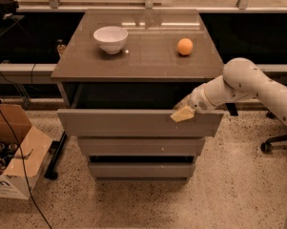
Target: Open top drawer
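Observation:
The top drawer is a wide flat grey-taupe front under the tabletop. It stands pulled out a little, with its dark inner box showing above the front. My gripper comes in from the right on a white arm. Its pale fingertips rest at the upper edge of the drawer front, right of centre. Two narrower grey drawer fronts sit below, closed.
A white bowl and an orange sit on the cabinet top. An open cardboard box stands on the floor at left, with cables beside it. An office chair base is at right. Speckled floor lies in front.

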Robot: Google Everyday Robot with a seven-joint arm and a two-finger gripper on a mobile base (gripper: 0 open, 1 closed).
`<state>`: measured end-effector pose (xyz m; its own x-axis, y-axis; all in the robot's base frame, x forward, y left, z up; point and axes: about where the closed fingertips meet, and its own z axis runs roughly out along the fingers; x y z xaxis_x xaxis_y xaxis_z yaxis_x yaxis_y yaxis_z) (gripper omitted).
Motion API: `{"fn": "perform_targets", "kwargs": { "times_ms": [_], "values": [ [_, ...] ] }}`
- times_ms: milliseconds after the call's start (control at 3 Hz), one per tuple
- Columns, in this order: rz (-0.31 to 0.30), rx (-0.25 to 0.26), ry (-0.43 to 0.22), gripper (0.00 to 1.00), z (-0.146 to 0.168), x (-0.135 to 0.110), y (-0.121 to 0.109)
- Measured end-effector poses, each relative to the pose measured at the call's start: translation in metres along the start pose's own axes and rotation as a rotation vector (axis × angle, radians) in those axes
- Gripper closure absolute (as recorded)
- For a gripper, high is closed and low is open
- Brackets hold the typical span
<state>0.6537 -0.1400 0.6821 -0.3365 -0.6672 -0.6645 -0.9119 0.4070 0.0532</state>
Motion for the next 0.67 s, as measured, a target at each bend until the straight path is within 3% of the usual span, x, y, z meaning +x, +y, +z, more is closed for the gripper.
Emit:
{"fn": "perform_targets", "kwargs": {
  "times_ms": [667],
  "values": [
    [0.004,0.013,0.020,0.40,0.0003,0.0065,0.0087]
  ]
}}
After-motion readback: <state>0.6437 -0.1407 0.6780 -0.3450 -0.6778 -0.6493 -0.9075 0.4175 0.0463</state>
